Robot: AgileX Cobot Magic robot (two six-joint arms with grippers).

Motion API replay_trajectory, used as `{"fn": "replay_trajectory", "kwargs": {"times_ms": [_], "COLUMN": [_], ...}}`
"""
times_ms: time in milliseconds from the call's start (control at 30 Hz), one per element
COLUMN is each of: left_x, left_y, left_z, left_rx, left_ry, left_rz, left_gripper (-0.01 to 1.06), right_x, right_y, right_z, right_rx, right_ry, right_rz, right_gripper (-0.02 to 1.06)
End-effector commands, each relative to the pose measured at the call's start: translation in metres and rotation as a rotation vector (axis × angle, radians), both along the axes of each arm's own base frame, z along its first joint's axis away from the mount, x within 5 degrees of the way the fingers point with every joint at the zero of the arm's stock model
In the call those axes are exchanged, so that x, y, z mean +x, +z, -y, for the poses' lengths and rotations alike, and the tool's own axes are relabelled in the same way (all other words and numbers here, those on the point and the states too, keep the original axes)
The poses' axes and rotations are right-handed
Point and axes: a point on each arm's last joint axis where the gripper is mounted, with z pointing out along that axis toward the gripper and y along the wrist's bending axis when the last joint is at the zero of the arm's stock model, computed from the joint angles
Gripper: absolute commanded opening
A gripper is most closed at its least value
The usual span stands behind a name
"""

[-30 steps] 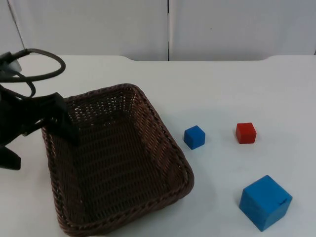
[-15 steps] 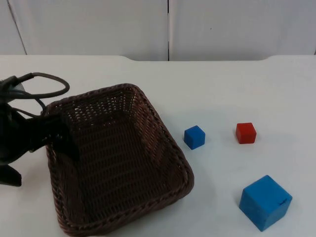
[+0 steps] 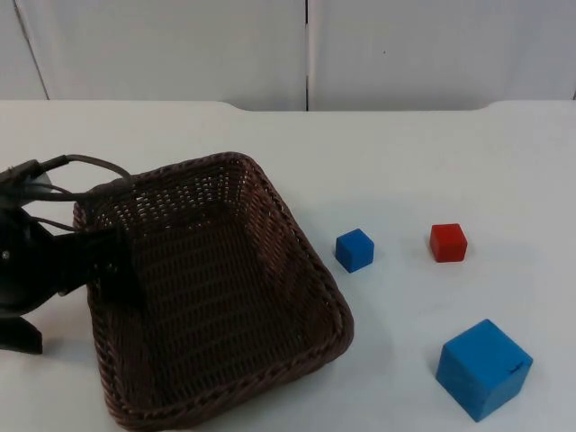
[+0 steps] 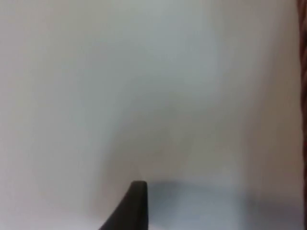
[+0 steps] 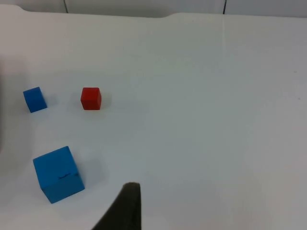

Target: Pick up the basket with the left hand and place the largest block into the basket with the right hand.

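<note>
The brown wicker basket [image 3: 225,297] rests on the table's left half. My left gripper [image 3: 76,310] is open and straddles the basket's left rim, with one finger [image 3: 121,270] inside the wall and the other [image 3: 20,335] outside on the table. In the left wrist view a black fingertip [image 4: 136,206] hangs over white table, with the basket's edge [image 4: 303,72] beside it. The largest block, a big blue cube [image 3: 483,369] [image 5: 58,174], sits at the front right. The right arm waits off to the right of the blocks, and its fingertip [image 5: 125,208] is above bare table.
A small blue cube [image 3: 355,249] [image 5: 35,99] and a small red cube [image 3: 447,242] [image 5: 90,98] lie between the basket and the big cube. The grey partition wall [image 3: 306,49] closes off the far edge of the table.
My left gripper has slid along the basket's left rim toward the table's front edge. The basket and the blocks have not moved.
</note>
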Motion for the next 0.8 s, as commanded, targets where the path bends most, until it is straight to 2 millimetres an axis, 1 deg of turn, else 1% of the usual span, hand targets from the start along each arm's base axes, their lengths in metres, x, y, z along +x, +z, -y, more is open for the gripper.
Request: {"fn": "replay_trajectory", "kwargs": {"times_ms": [0, 67, 100, 133, 167, 200, 233, 367, 400, 533, 567, 600, 700, 767], "left_x": [0.0010, 0.0010, 0.0010, 0.0010, 0.0010, 0.0010, 0.0010, 0.0003, 0.0003, 0.0005, 0.0005, 0.0005, 0.0002, 0.0001], "left_y": [-0.0006, -0.0013, -0.0013, -0.0013, -0.0013, -0.0013, -0.0013, -0.0012, -0.0012, -0.0008, -0.0008, -0.0006, -0.0005, -0.0004], "left_z": [0.0012, 0.0011, 0.0011, 0.0010, 0.0010, 0.0010, 0.0010, 0.0020, 0.0020, 0.0034, 0.0034, 0.0039, 0.0045, 0.0049], "left_rx": [-0.001, 0.000, 0.000, 0.000, 0.000, 0.000, 0.000, -0.012, -0.012, -0.037, -0.037, -0.046, -0.054, -0.060], "left_ry": [0.013, 0.013, 0.013, 0.013, 0.013, 0.013, 0.013, 0.014, 0.014, 0.045, 0.045, 0.056, 0.059, 0.064], "left_rz": [0.006, 0.004, 0.004, 0.005, 0.005, 0.005, 0.005, -0.004, -0.004, -0.012, -0.012, -0.014, -0.019, -0.022], "left_gripper": [0.96, 0.90, 0.90, 0.86, 0.79, 0.74, 0.74, 0.56, 0.56, 0.31, 0.31, 0.20, 0.00, 0.00], "right_x": [0.0001, 0.0001, 0.0001, 0.0001, 0.0001, 0.0001, 0.0001, 0.0001, 0.0001, 0.0001, 0.0001, 0.0001, 0.0001, 0.0001], "right_y": [-0.0001, -0.0001, -0.0001, -0.0001, -0.0001, -0.0001, -0.0001, -0.0001, -0.0001, -0.0001, -0.0001, -0.0001, -0.0001, -0.0001], "right_z": [0.0005, 0.0005, 0.0005, 0.0005, 0.0005, 0.0005, 0.0005, 0.0005, 0.0005, 0.0005, 0.0005, 0.0005, 0.0005, 0.0005], "right_rx": [-0.014, -0.014, -0.014, -0.014, -0.014, -0.014, -0.014, -0.014, -0.014, -0.014, -0.014, -0.014, -0.014, -0.014], "right_ry": [-0.002, -0.002, -0.002, -0.002, -0.002, -0.002, -0.002, -0.002, -0.002, -0.002, -0.002, -0.002, -0.002, -0.002], "right_rz": [0.012, 0.012, 0.012, 0.012, 0.012, 0.012, 0.012, 0.012, 0.012, 0.012, 0.012, 0.012, 0.012, 0.012], "right_gripper": [1.05, 1.05, 1.05, 1.05, 1.05, 1.05, 1.05, 1.05, 1.05, 1.05, 1.05, 1.05, 1.05, 1.05]}}
